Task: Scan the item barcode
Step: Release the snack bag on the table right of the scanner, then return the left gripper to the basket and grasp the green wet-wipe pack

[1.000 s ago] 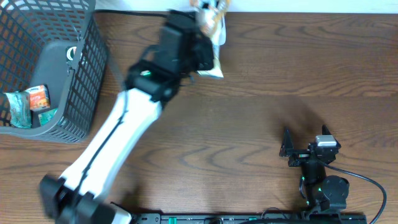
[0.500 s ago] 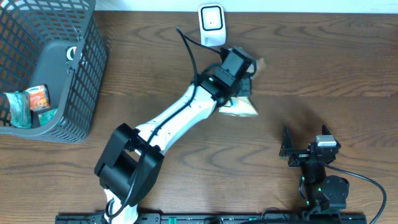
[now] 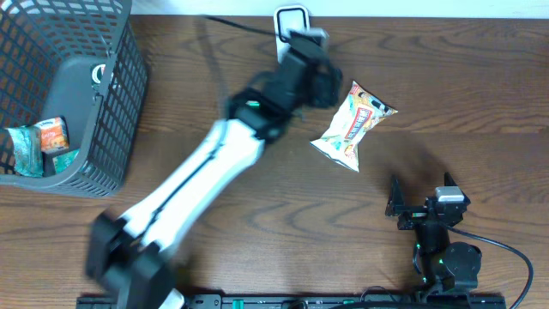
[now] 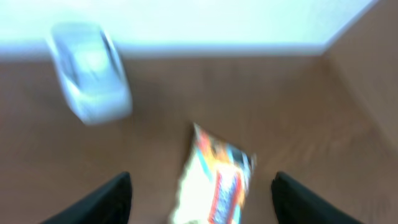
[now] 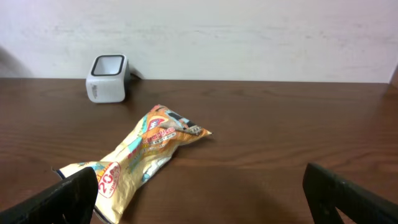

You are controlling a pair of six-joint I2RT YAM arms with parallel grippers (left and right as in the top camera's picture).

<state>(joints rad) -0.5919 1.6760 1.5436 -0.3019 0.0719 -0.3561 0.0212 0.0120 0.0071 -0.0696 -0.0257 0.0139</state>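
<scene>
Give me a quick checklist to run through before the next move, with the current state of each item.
1. Snack bag lying on the table, not gripped: ok.
2. Left pincer open, nothing held: ok.
3. Right pincer open, nothing held: ok.
4. Scanner upright, nothing blocking it: ok.
5. Barcode visible on the bag: cannot tell.
6. Left wrist view sharp enough to aim: not ok, blurred.

The snack packet (image 3: 353, 125) lies on the table (image 3: 480, 86) right of the scanner (image 3: 290, 15), basket (image 3: 129, 94) far left.
</scene>
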